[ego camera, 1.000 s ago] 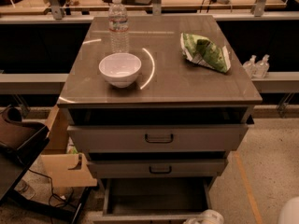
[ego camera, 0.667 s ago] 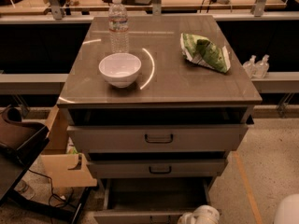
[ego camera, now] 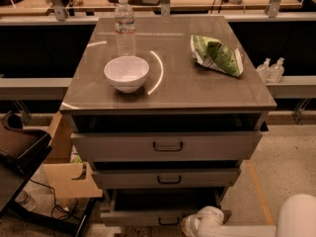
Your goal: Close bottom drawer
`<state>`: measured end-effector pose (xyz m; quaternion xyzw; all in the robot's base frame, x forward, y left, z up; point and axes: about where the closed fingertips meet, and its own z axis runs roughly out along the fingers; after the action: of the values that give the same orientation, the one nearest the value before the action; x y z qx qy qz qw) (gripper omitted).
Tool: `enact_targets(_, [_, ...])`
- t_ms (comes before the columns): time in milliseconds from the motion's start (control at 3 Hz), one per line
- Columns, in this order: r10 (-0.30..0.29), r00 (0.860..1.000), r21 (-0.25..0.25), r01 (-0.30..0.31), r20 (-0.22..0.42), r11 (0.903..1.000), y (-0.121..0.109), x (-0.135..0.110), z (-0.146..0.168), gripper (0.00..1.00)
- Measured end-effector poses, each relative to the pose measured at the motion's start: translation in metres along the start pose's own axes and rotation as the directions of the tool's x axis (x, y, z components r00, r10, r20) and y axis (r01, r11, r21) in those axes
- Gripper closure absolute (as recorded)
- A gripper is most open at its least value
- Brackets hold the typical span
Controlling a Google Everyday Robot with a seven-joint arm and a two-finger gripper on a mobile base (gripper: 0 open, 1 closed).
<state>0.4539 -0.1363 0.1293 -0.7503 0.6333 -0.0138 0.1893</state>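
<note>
The bottom drawer (ego camera: 148, 216) is the lowest of three grey drawers and stands pulled out, its dark tray (ego camera: 163, 199) showing. Its small dark handle (ego camera: 169, 221) sits at the lower edge of the view. My gripper (ego camera: 196, 224) comes in on the white arm (ego camera: 276, 223) from the bottom right. It is right beside the drawer front, just right of the handle. The middle drawer (ego camera: 168, 178) and the top drawer (ego camera: 167, 145) each stand slightly out as well.
On the cabinet top (ego camera: 197, 90) stand a white bowl (ego camera: 126, 73), a water bottle (ego camera: 125, 26) and a green chip bag (ego camera: 217, 55). A cardboard box (ego camera: 66, 177) and a dark chair (ego camera: 19, 147) are at the left. Shelving runs behind.
The white arm and gripper have moved up and left from the bottom right corner to the bottom drawer's front. The bottom drawer has moved partly in; the other drawers look unmoved.
</note>
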Motion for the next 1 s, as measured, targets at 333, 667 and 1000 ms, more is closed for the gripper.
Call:
enact_targets(333, [-0.035, 0.999, 0.018, 0.034, 0.011, 0.9992, -0.024, -0.010, 0.003, 1.00])
enact_targets(667, [-0.068, 0.997, 0.038, 0.068, 0.019, 0.9970, -0.044, -0.021, 0.003, 1.00])
enact_targets(1000, [-0.067, 0.998, 0.036, 0.067, 0.020, 0.9971, -0.043, -0.021, 0.003, 0.81])
